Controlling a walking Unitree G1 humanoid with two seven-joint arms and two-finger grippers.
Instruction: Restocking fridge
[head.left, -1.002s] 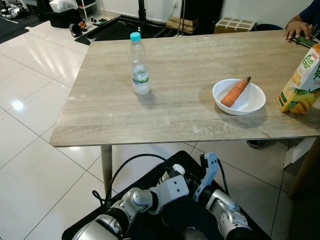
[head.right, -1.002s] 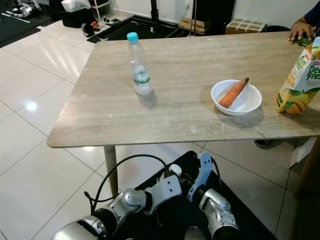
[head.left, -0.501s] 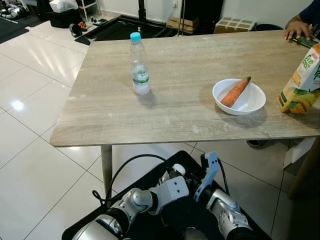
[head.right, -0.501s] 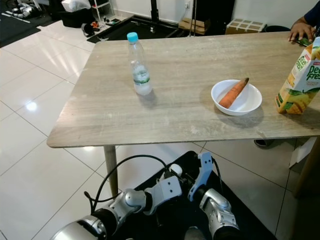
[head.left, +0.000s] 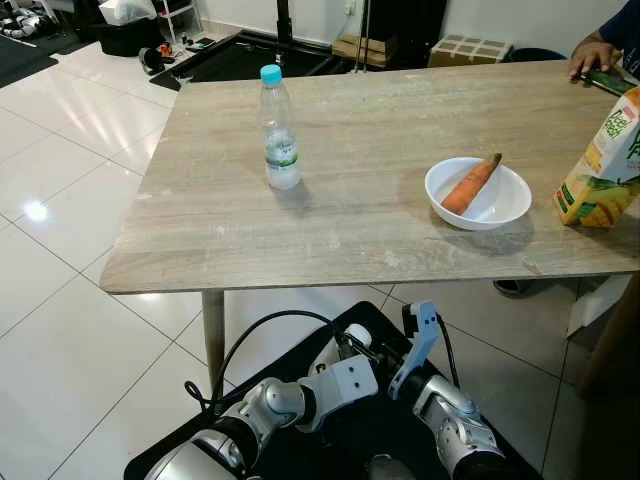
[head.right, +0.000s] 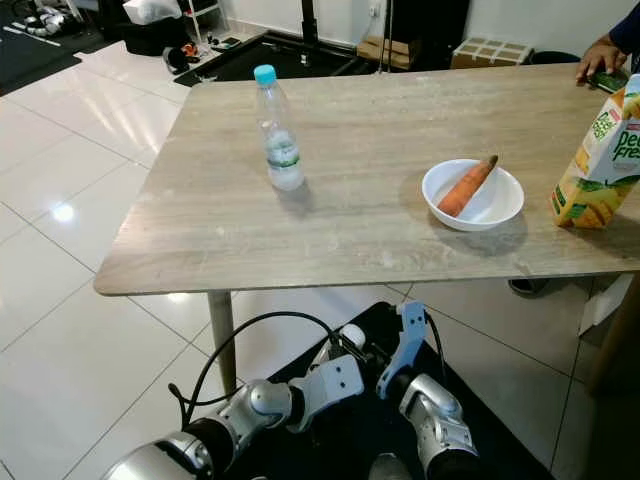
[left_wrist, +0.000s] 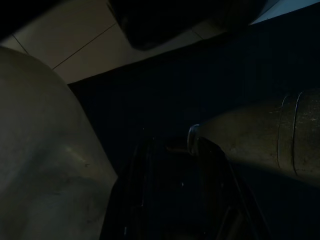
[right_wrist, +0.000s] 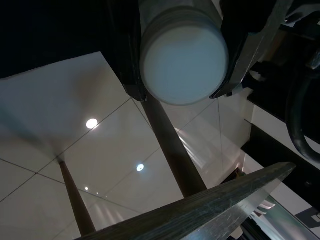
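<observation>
1. A white tiled floor spreads under and to the left of everything.
2. A pale wood-grain surface on slim legs stands just ahead of the robot and carries the goods for the fridge.
3. The left hand hangs low below the surface's near edge, over the robot's dark base. Its wrist view is very dark, and I cannot tell whether it is spread or pressed together.
4. The right hand hangs just beside it, pointing forward. I cannot tell its state either.
5. A yellow-and-green juice carton stands tilted at the right edge.
6. A clear water bottle with a blue cap stands upright towards the left, well apart from the rest.
7. A white bowl sits between bottle and carton.
8. A carrot lies slanted in the bowl.
9. A person's hand rests at the far right corner.
</observation>
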